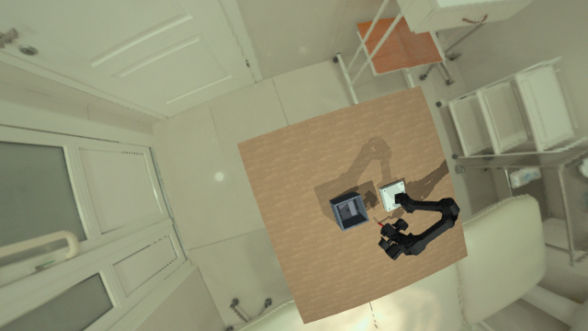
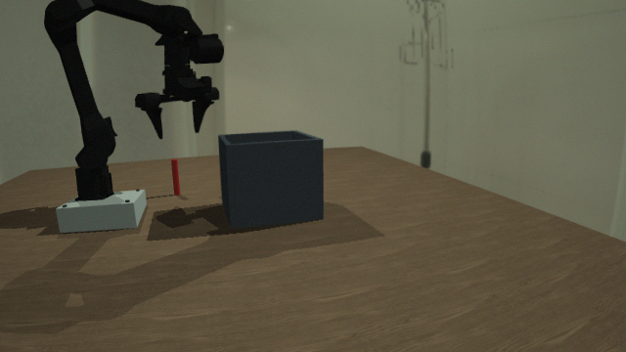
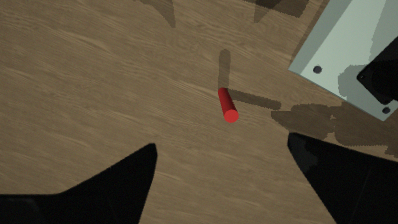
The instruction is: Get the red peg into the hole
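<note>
The top view looks steeply down from high over the bench [image 1: 294, 184] [image 2: 440, 274] [image 3: 100, 100], the exterior faces across it from nearer, low at its side, and the close wrist view, facing down, shares the white base [image 1: 387, 193] [image 2: 98, 218] [image 3: 327, 47] with both.

Dark open box [image 1: 363, 220] on the wooden table [image 1: 294, 175], beside the arm [image 1: 429, 234].

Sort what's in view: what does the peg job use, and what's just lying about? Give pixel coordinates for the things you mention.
Part of the job:
- red peg [image 1: 380, 224] [image 2: 175, 177] [image 3: 226, 106], standing on the table
- open box [image 1: 335, 214] [image 2: 274, 181]
- gripper [image 2: 179, 135] [image 3: 222, 144], open above the peg

Just around:
- orange-topped stand [image 1: 404, 48]
- white shelf cart [image 1: 485, 120]
- pole by the wall [image 2: 427, 98]
</note>
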